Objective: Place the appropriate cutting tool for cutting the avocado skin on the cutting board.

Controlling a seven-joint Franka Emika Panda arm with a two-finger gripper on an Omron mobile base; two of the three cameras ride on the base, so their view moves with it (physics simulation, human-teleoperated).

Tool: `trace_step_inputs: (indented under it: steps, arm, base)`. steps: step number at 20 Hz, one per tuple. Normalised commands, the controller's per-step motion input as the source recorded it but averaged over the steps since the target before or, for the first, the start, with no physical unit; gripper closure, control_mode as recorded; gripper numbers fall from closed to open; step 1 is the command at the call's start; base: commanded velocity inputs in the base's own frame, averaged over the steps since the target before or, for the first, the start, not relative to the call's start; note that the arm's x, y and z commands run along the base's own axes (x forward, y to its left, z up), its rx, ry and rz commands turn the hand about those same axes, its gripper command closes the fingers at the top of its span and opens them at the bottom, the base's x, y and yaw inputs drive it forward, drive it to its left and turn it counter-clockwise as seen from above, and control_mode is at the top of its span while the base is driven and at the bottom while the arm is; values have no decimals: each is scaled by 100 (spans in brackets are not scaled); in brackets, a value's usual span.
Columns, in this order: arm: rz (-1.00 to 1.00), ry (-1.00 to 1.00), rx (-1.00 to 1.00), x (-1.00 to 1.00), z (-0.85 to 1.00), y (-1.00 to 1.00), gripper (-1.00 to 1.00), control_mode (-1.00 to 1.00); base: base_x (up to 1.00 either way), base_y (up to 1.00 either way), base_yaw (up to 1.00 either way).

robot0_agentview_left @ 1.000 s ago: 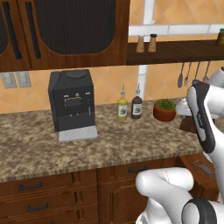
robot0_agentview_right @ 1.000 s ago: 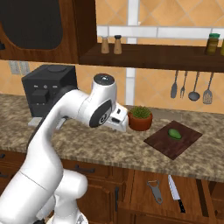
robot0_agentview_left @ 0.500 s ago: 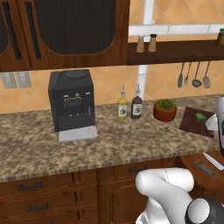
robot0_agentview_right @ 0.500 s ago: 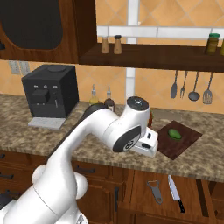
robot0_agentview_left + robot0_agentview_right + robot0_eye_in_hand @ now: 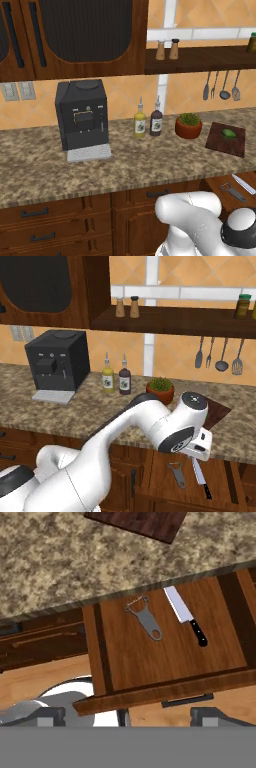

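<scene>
I'm looking at a kitchen – granite counter (image 5: pixel 125 165), coffee machine (image 5: pixel 82 120), wood cabinets (image 5: pixel 75 35), utensils (image 5: pixel 217 353) hung on tiled wall.

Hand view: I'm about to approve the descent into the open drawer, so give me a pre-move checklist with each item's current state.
1. Drawer pulled out, contents exposed: ok.
2. Knife lies flat and free, apart from the peeler: ok.
3. Hand open and empty: ok.
4. Hand centred over the knife: not ok; the knife sits off to one side of the fingertips.
5. Cutting board has bare room beside the avocado: ok.
6. Fingers lined up across the knife handle: only roughly; the handle lies at a slant.
</scene>
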Motion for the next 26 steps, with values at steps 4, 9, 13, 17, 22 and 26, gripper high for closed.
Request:
trace_step_inputs:
  steps: [4,9,13,17,22,26]
  arm:
    - [-1,9,7,0,-61,-67,-100,-100]
    - [0,8,1,3,-71,-23,-100,-100]
    - [1,4,0,8,-82,-3,-100,-100]
    - [5,4,0,13,-81,0,-100,-100]
    - [6,9,0,19,-65,0,-100,-100]
    - [6,10,0,10,-58,0,-100,-100]
  base:
    - [0,0,0]
    - [0,0,0]
    - [0,0,0]
    - [0,0,0]
    - [0,0,0]
    - [0,0,0]
